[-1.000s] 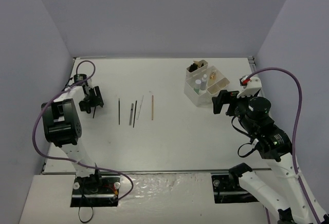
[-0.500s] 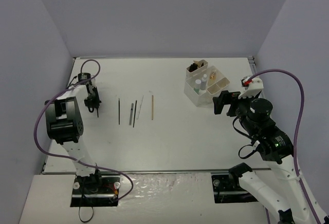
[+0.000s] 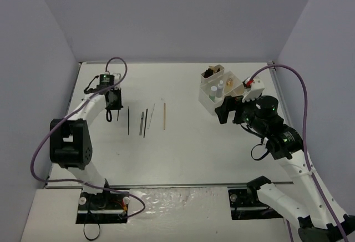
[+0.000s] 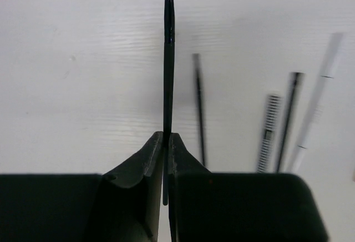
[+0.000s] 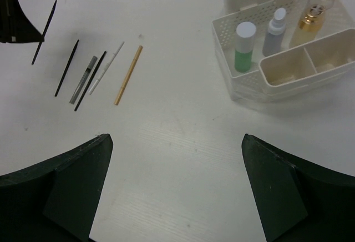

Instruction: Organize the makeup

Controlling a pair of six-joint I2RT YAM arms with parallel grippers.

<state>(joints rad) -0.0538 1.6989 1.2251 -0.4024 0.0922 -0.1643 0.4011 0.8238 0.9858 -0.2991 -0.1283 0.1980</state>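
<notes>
While your left end effector (image 4: 166, 137) is clamped on a thin black pencil (image 4: 168, 59) jutting ahead of its tips, other pencils (image 4: 198, 109) lie beside it; your right end effector (image 5: 175, 139) gapes empty.

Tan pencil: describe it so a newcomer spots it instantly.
On the table, a row of thin sticks lies beside the white compartment box. The tan pencil is the row's end nearest that box. It is the only tan one; its neighbours are black, grey or white.
</notes>
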